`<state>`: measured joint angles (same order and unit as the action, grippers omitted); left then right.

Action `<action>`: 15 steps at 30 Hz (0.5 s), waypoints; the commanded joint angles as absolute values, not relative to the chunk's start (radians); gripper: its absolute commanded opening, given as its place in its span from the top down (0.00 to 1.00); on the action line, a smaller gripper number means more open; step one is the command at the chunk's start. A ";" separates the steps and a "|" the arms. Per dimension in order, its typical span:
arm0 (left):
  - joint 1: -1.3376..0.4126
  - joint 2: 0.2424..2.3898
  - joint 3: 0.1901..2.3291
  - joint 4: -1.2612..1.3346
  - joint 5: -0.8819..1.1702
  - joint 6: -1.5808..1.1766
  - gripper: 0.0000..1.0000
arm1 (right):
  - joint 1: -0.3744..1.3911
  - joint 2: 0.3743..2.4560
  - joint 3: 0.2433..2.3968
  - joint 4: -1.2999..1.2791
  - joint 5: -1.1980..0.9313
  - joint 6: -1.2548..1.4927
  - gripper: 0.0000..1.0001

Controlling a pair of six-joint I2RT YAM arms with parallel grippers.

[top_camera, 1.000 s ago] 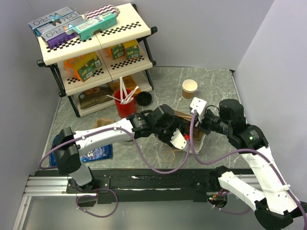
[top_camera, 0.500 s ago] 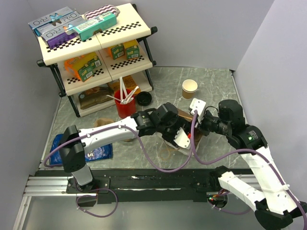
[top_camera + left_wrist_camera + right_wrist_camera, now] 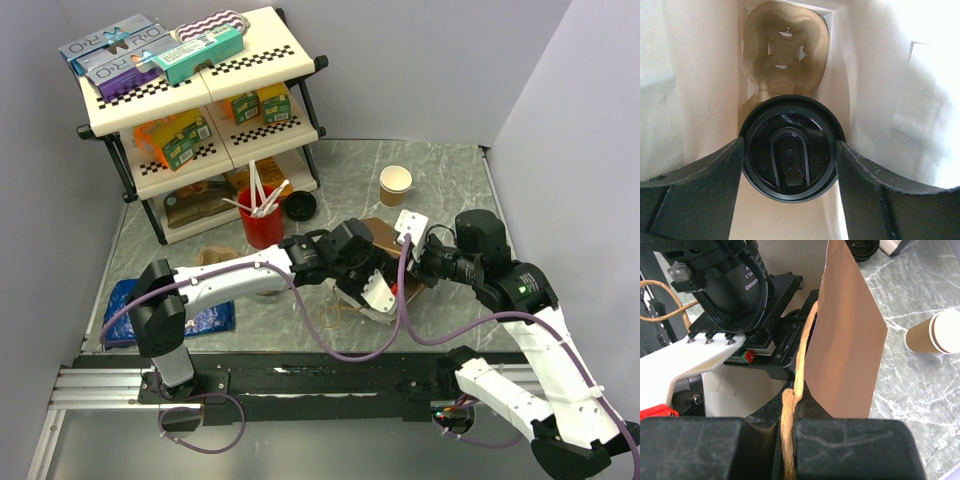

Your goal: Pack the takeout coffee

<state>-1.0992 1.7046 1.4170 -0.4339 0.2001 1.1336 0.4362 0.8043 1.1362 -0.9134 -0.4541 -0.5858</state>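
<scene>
The takeout coffee (image 3: 790, 162) shows its round black lid between my left gripper's fingers (image 3: 700, 190), which press on both sides of it. My left gripper (image 3: 789, 146) is shut on the cup inside the brown paper bag (image 3: 384, 234), white walls all around it. A moulded cup carrier (image 3: 785, 50) lies at the bag's bottom just beyond the lid. My right gripper (image 3: 790, 415) is shut on the bag's twine handle (image 3: 802, 360) and holds the bag (image 3: 845, 340) upright. In the top view the left gripper (image 3: 375, 278) hides the cup.
A tan cup without a lid (image 3: 395, 184) stands behind the bag, on the marble table. A red cup of white sticks (image 3: 262, 222) and a loose black lid (image 3: 299, 206) stand by the shelf rack (image 3: 200, 110). A blue packet (image 3: 205, 318) lies front left.
My left gripper has gone a little farther right and deeper into the bag with the cup. The right gripper has kept its hold on the handle and barely moved.
</scene>
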 commanded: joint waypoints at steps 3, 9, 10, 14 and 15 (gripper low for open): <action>-1.085 1.641 1.385 -0.387 0.261 1.154 0.99 | 0.443 0.782 1.143 -0.899 -0.555 -0.598 1.00; -1.068 1.612 1.318 -0.246 0.258 1.134 0.99 | 0.439 0.785 1.150 -0.922 -0.601 -0.592 1.00; -1.065 1.612 1.318 -0.238 0.261 1.117 0.99 | 0.436 0.787 1.155 -0.936 -0.610 -0.594 1.00; -1.046 1.608 1.310 -0.169 0.268 1.086 0.99 | 0.431 0.798 1.180 -0.974 -0.664 -0.598 1.00; -1.042 1.609 1.312 -0.163 0.279 1.083 0.99 | 0.426 0.799 1.186 -0.982 -0.673 -0.598 1.00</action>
<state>-1.0718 1.6505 1.3071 -0.3019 0.2478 1.1275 0.4263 0.8047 1.1389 -0.9298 -0.5392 -0.6010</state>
